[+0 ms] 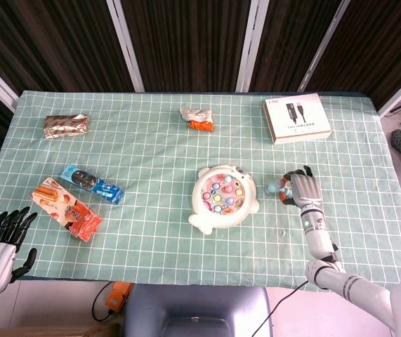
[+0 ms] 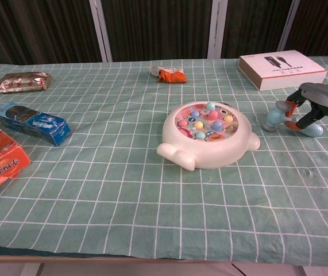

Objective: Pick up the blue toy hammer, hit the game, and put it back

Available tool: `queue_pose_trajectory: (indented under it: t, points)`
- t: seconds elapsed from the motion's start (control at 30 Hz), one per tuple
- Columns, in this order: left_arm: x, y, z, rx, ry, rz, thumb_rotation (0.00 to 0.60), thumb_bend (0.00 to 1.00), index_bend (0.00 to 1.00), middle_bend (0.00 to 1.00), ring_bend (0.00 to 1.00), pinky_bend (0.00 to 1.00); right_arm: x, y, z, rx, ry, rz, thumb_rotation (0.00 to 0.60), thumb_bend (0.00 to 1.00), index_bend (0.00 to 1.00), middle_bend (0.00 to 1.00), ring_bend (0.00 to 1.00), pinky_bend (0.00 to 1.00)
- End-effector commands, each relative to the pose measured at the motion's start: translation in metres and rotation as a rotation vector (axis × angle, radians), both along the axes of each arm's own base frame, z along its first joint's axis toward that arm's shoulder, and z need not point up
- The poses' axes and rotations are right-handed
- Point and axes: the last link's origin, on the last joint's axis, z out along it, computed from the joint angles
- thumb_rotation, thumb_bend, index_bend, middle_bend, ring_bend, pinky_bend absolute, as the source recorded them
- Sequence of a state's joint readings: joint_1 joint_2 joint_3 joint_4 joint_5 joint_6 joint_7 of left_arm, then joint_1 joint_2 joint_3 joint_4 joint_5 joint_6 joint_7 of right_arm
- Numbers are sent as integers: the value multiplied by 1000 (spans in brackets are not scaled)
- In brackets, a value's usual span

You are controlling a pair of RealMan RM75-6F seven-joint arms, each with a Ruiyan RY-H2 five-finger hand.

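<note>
At the table's near left corner we see our left hand (image 1: pixel 0 246) hanging off the edge, fingers spread and holding nothing. Toward the near right, our right hand (image 1: pixel 303 189) lies over the blue toy hammer (image 2: pixel 277 118), fingers curled around its handle; the hammer rests on the table (image 1: pixel 158 151), its head pointing at the game (image 2: pixel 208 135), which sits just beside it near the table's middle. Along the left edge lie an orange snack box (image 1: pixel 67 208) and, just behind it, a blue cookie pack (image 1: pixel 92 184). Farther back are a silver wrapper (image 1: pixel 66 126) at the far left, an orange packet (image 1: pixel 197 118) near the far edge, and a white box (image 1: pixel 296 118) at the far right.
</note>
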State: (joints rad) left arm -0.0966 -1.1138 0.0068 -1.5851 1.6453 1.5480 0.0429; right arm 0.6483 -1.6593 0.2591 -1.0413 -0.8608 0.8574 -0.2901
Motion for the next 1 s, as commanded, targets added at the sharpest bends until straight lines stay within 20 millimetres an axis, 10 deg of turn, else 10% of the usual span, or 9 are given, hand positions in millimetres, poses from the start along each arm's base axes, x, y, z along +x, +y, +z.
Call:
queue_pose_trajectory:
  t: [0.03, 0.47, 1.0]
  points:
    - [0, 0, 0, 1, -1, -1, 600, 461, 9, 0, 0, 13, -1, 0, 0, -3, 5, 0, 600, 550, 795, 496, 290, 74]
    - [0, 0, -1, 0, 1, -2, 600, 460, 8, 1, 0, 13, -2, 0, -1, -16, 7, 2, 600, 551, 859, 580, 490, 439]
    - [0, 0, 0, 1, 0, -2, 600, 460, 9, 1, 0, 13, -2, -1, -4, -8, 4, -6, 600, 562, 912, 623, 543, 549]
